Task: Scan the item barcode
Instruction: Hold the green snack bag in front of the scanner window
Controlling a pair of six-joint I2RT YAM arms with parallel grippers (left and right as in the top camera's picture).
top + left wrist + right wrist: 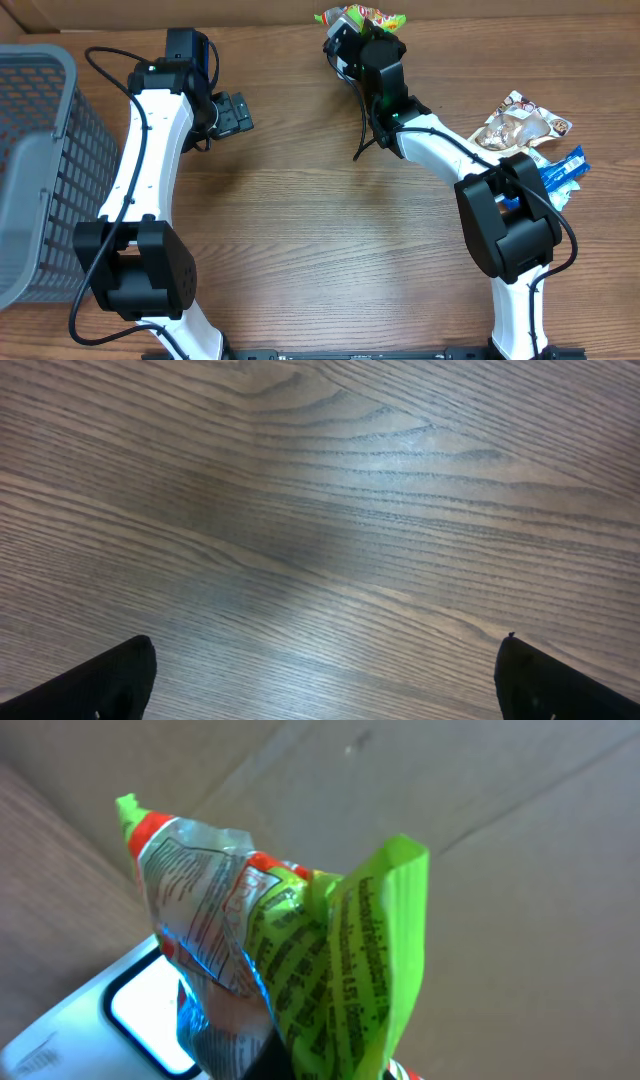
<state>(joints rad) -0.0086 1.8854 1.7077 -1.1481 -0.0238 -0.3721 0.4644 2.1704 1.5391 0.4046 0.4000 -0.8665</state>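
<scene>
Snack packet (300, 950), green and orange with a crumpled foil face, is clenched in the right gripper (372, 42) at the top centre of the overhead view. It fills the middle of the right wrist view, standing upright. Just beyond it, at lower left of that view, lies the white scanner (70, 1030) with its pale window. The pickup and the carry look done. The packet is at the reader, but I cannot tell whether a barcode faces the window, so the scan itself seems left to do, perhaps with a turn of the packet. The left gripper (330, 685) hangs released over bare table (350, 490), holding nothing. Further out are a brown packet (520, 125) and a blue packet (565, 170) at right, and a grey basket (72, 90) at far left.
</scene>
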